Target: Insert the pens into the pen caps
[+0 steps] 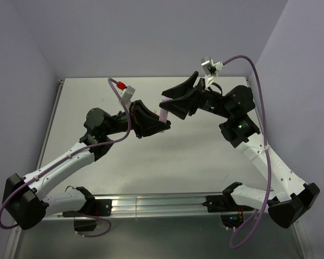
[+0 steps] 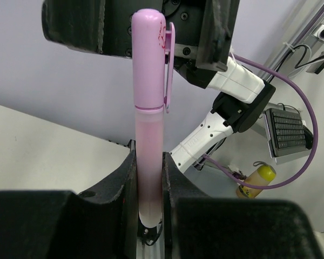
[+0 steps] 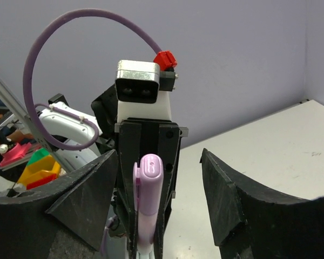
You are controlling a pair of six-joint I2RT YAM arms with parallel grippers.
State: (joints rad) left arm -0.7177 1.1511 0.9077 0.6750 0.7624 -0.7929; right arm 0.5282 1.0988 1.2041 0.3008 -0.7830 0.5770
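Pen [image 2: 149, 135] first: its pale pink barrel rises from the bottom centre of the left wrist view. It is pinched low down between the dark fingers [image 2: 121, 178] of the left gripper [image 2: 149, 162], which is clamped on it. That low hold leaves most of the length standing free. Any sideways touch higher up therefore has a long lever, and could tilt the barrel in the pads or let it slide through them.

Further up, the purple-pink cap [image 2: 149, 59] sits over the top end, its clip [image 2: 169, 65] toward the right of the frame. A thin seam shows where cap meets barrel; whether it is pressed fully home I cannot tell. If it is only loosely on, a pull or a knock could lift it off.

Beyond the cap stands the right gripper [image 3: 159, 167], its jaws spread wide on either side of the cap and touching nothing, as the right wrist view shows. Should they close off-centre, one finger would meet the cap or catch the clip first and shove the whole pen aside. A push along the axis might instead drive the barrel down through the left grip.

In the top view the two grippers meet in the upper middle, above the table [image 1: 216, 156], so a released pen would fall and probably roll. Far behind, a keyboard [image 2: 289, 132] and a yellow bottle [image 2: 256, 181] lie outside the work.
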